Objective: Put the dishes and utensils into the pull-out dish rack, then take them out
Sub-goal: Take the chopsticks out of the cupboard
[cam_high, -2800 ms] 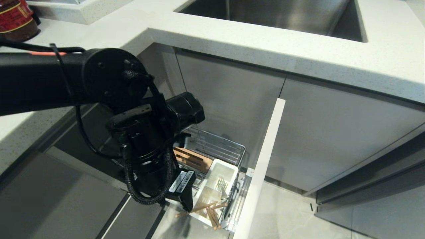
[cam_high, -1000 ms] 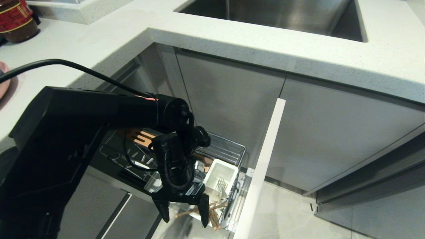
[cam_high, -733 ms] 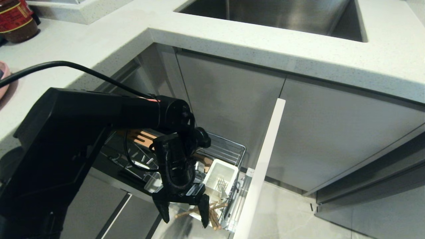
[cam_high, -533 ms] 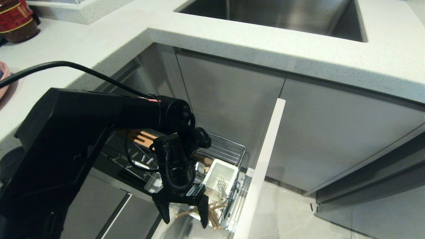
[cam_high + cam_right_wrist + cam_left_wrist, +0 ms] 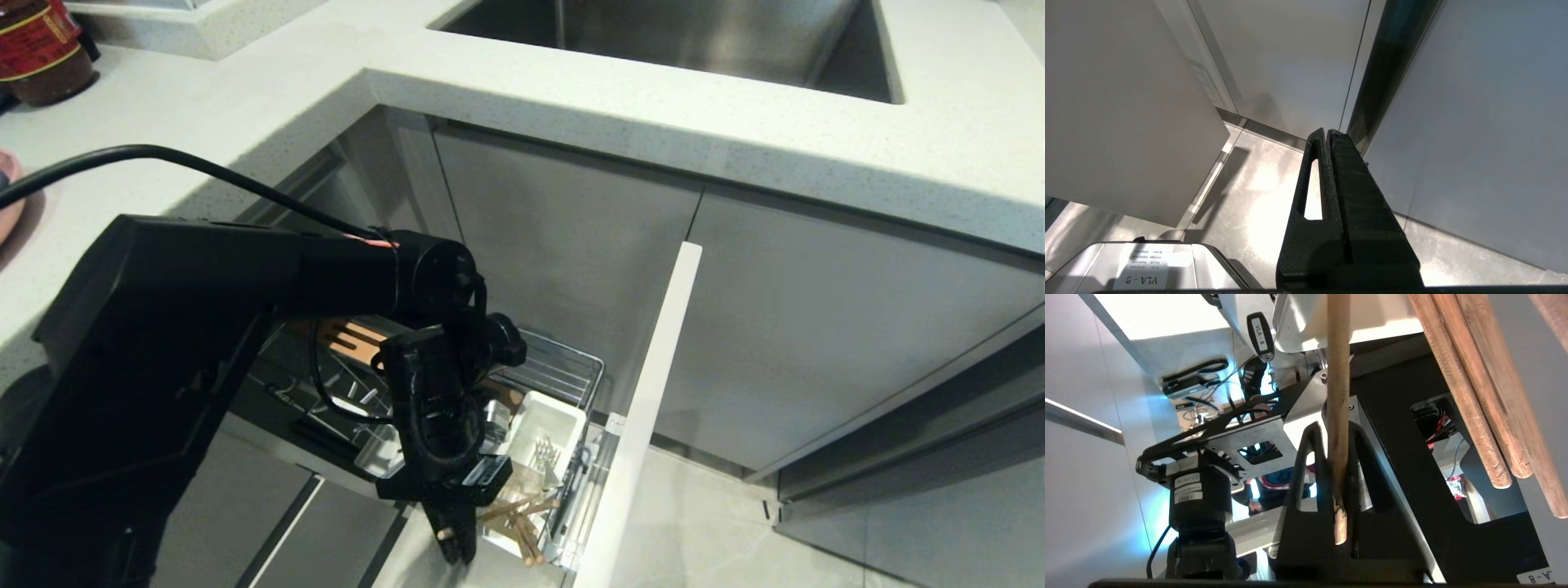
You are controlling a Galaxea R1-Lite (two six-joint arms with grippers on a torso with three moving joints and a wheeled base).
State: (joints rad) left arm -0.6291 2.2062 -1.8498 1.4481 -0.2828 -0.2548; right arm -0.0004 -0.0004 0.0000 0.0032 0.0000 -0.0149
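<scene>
With only one chopstick (image 5: pixel 1337 416) pinched near its blunt end by the left pincer (image 5: pixel 454 535), risks a twist or slip on lifting, since the grip sits far from the middle. Leans out of the white cutlery cup (image 5: pixel 545 426) at the front of the pull-out rack (image 5: pixel 563 371); could drag against the other sticks (image 5: pixel 522 535) crossed beside it and tip them out over the edge. Could also knock the tall white front panel (image 5: pixel 653 392). Right pincer (image 5: pixel 1327 139) clenched on nothing, down by the floor.

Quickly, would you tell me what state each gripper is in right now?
Left gripper: shut on one chopstick at the cutlery cup.
Right gripper: shut, holding nothing, parked near the floor.
</scene>
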